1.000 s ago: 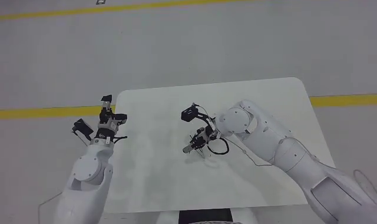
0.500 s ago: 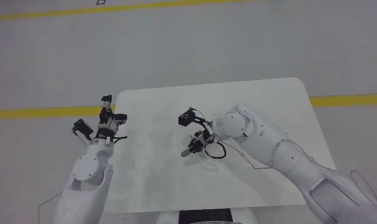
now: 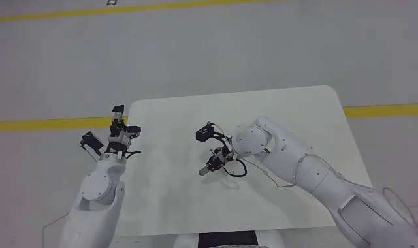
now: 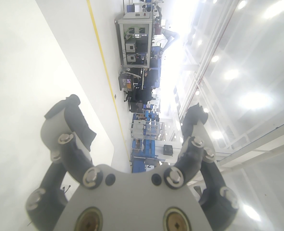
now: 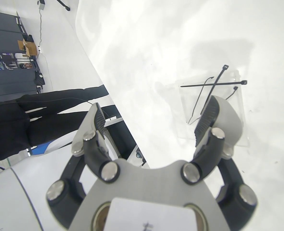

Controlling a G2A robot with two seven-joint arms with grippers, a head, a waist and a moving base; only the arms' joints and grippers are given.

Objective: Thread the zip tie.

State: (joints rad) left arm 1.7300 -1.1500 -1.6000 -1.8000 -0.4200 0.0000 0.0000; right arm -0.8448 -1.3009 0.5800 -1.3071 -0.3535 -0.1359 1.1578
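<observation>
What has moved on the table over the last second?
The right gripper has shifted a little across the table, toward the robot's left and the near edge. It is open and empty, and nothing was taken hold of or let go. The left gripper stayed open at the table's left edge. The zip ties lie untouched on their clear sheet.

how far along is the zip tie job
Nothing looks done yet: the zip ties lie loose in a clear tray, none looped that I can see. In hand: the right end effector is open near the tray, gripping nothing; the left end effector is open by the edge of the table. Left: pick up a tie and feed its tail through its head.
</observation>
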